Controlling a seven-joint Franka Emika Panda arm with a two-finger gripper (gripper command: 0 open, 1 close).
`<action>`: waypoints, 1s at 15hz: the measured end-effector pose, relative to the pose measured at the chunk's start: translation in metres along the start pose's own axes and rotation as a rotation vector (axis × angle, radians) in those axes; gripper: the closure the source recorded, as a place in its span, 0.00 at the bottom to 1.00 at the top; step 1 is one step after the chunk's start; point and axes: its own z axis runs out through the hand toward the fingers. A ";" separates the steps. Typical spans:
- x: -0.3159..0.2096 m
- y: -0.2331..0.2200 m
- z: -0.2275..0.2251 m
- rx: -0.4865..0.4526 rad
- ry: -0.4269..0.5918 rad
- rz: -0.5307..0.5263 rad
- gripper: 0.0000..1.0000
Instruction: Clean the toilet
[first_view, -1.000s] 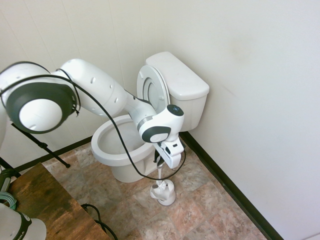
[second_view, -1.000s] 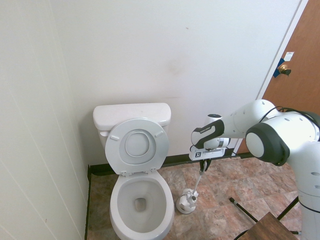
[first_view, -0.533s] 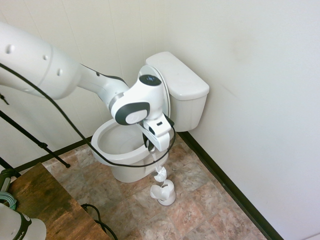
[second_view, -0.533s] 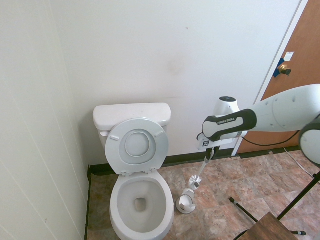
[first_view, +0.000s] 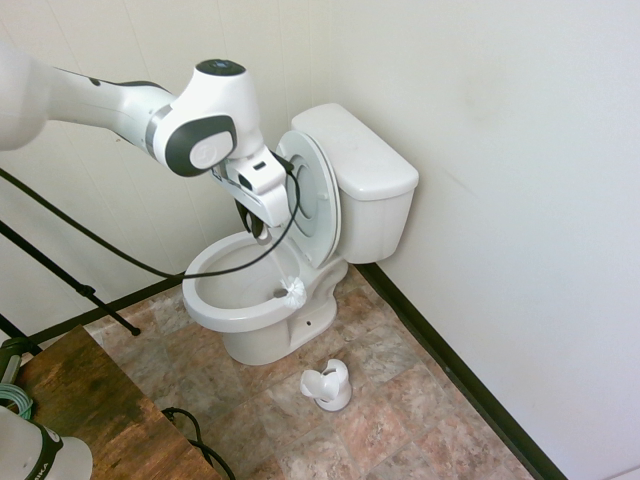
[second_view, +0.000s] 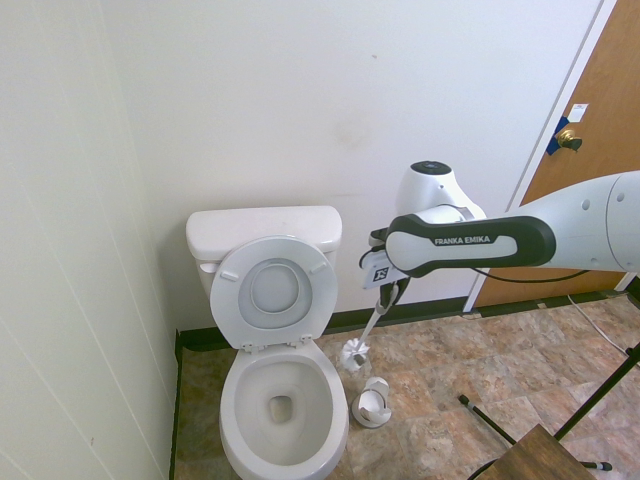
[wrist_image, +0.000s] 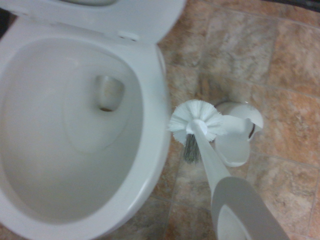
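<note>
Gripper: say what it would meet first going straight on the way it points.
The gripper points down with the brush leading; that would probably meet the floor beside the toilet, or clip its rim; depth is unclear.

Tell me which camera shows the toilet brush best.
The wrist view: it shows the toilet brush close up, white bristles, a grey tuft and handle. The first exterior view shows its head small against the toilet; the second exterior view shows it hanging from the gripper, right of the bowl in the picture.
</note>
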 end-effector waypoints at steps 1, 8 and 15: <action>-0.013 -0.014 -0.004 0.009 -0.004 -0.021 1.00; -0.069 -0.101 0.013 0.010 -0.037 -0.110 1.00; -0.042 -0.165 0.122 -0.054 -0.095 -0.080 1.00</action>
